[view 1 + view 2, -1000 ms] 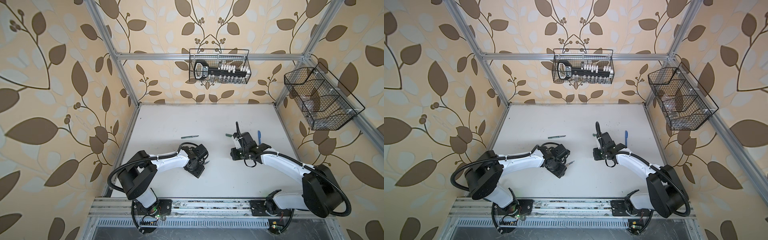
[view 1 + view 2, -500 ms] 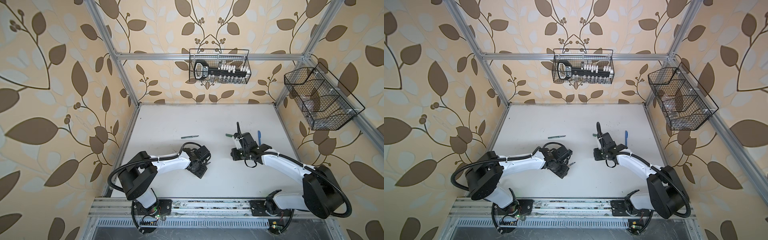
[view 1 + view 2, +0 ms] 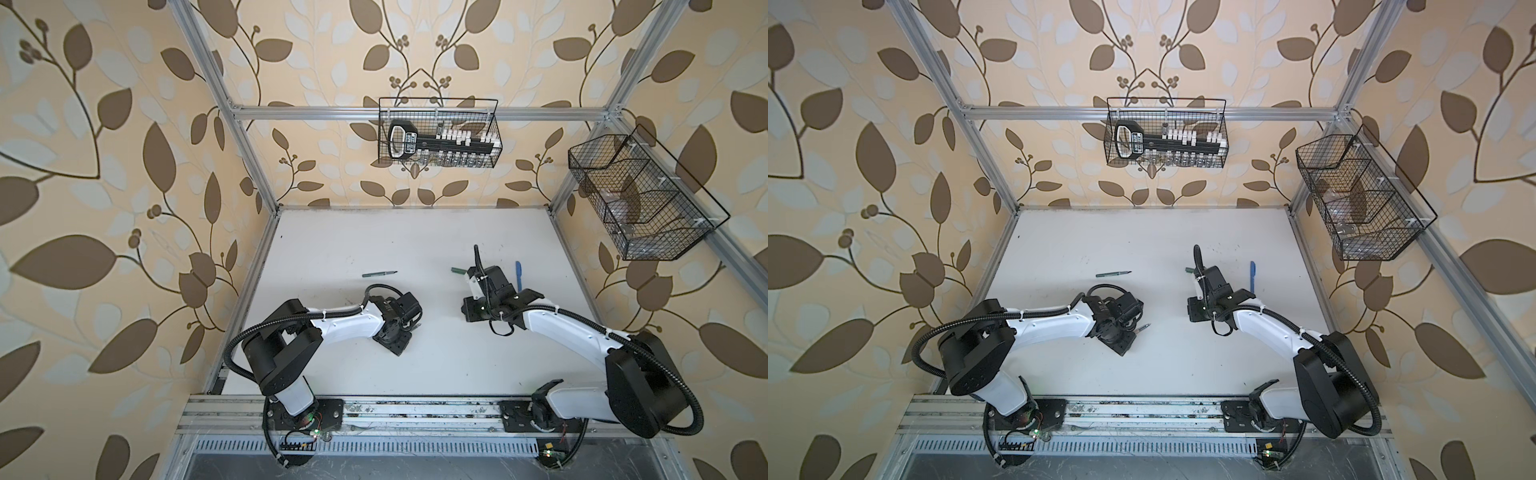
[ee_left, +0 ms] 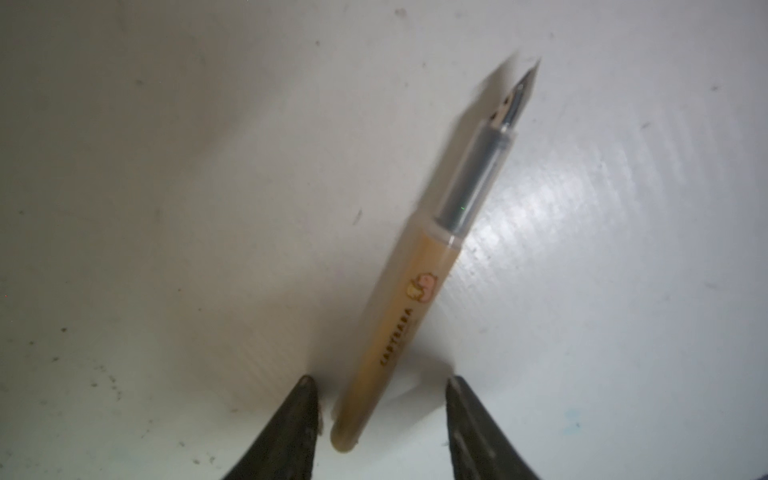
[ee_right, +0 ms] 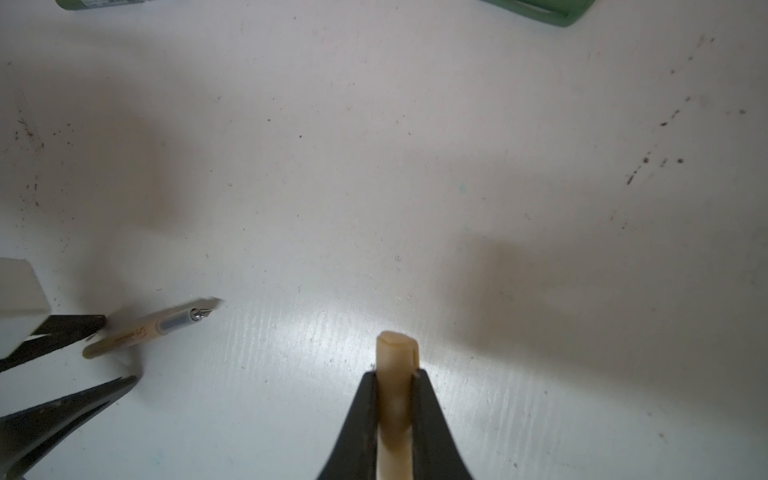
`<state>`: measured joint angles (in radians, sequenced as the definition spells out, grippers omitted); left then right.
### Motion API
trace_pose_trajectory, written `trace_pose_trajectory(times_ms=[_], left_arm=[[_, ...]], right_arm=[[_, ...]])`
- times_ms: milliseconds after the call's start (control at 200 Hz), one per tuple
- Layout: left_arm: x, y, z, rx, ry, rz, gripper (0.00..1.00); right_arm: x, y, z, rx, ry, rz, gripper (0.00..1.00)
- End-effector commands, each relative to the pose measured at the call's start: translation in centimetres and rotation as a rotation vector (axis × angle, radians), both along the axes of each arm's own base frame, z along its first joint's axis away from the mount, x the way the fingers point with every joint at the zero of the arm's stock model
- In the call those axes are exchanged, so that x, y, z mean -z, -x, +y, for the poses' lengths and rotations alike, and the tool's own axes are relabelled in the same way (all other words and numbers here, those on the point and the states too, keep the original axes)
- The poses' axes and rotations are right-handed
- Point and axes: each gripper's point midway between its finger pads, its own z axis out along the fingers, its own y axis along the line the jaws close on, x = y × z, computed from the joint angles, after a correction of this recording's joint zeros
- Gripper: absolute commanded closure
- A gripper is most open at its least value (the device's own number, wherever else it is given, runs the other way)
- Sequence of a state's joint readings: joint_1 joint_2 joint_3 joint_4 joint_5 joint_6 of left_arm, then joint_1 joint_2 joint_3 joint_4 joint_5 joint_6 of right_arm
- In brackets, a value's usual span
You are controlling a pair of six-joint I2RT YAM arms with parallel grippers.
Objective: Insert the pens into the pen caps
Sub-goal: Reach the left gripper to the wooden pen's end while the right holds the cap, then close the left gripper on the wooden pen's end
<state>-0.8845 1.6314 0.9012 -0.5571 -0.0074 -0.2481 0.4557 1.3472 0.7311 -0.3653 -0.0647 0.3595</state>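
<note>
White table (image 3: 415, 232) is showing scuffs under both arms. Left gripper (image 4: 380, 378) is standing part open astride the tan pen (image 4: 415, 299), which is lying flat, one finger just beside its rear end; both top views are hiding this gap. Right gripper (image 5: 397, 373) is clamping the tan cap (image 5: 395, 349). Green pen (image 3: 379, 273), green cap (image 3: 457, 270) and blue pen (image 3: 518, 272) are lying farther back.

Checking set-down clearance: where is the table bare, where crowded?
Bare: the far table behind the green pen, and the near strip along the front rail. Crowded: the middle band, with green cap, blue pen, left pincer and right pincer.
</note>
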Motion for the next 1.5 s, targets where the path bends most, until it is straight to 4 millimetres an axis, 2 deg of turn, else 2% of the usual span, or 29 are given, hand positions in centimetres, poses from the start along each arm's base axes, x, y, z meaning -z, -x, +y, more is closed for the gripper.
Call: trace_pose_trajectory(times_ms=[0, 205, 410, 635, 950, 1360, 1420, 1460, 1495], left_arm=[[0.1, 0.4, -0.2, -0.005, -0.015, 0.030, 0.54], [0.0, 0.2, 0.2, -0.019, -0.041, 0.020, 0.57], [-0.3, 1.0, 0.7, -0.021, -0.068, 0.015, 0.58], [-0.1, 0.9, 0.5, -0.010, -0.073, 0.014, 0.71], [0.4, 1.0, -0.2, 0.022, -0.093, 0.018, 0.81], [-0.2, 0.7, -0.6, 0.050, -0.095, -0.016, 0.91], [-0.6, 0.3, -0.7, 0.054, -0.084, -0.045, 0.94], [-1.0, 0.0, -0.8, 0.050, -0.076, -0.072, 1.00], [-1.6, -0.3, -1.0, 0.051, -0.056, -0.094, 1.00]], right_arm=[[-0.1, 0.2, 0.1, 0.001, -0.020, -0.001, 0.86], [0.0, 0.2, 0.1, 0.001, -0.021, 0.001, 0.86], [-0.2, 0.0, 0.3, 0.002, -0.030, -0.004, 0.86], [-0.3, -0.1, 0.5, -0.003, -0.040, -0.005, 0.86], [-0.4, -0.2, 0.6, -0.005, -0.048, -0.005, 0.86], [-0.6, -0.3, 0.7, -0.006, -0.062, -0.022, 0.86], [-0.8, -0.3, 0.8, -0.012, -0.066, -0.032, 0.86], [-0.9, -0.4, 0.9, -0.016, -0.073, -0.040, 0.87], [-1.2, -0.4, 1.0, -0.019, -0.081, -0.049, 0.87]])
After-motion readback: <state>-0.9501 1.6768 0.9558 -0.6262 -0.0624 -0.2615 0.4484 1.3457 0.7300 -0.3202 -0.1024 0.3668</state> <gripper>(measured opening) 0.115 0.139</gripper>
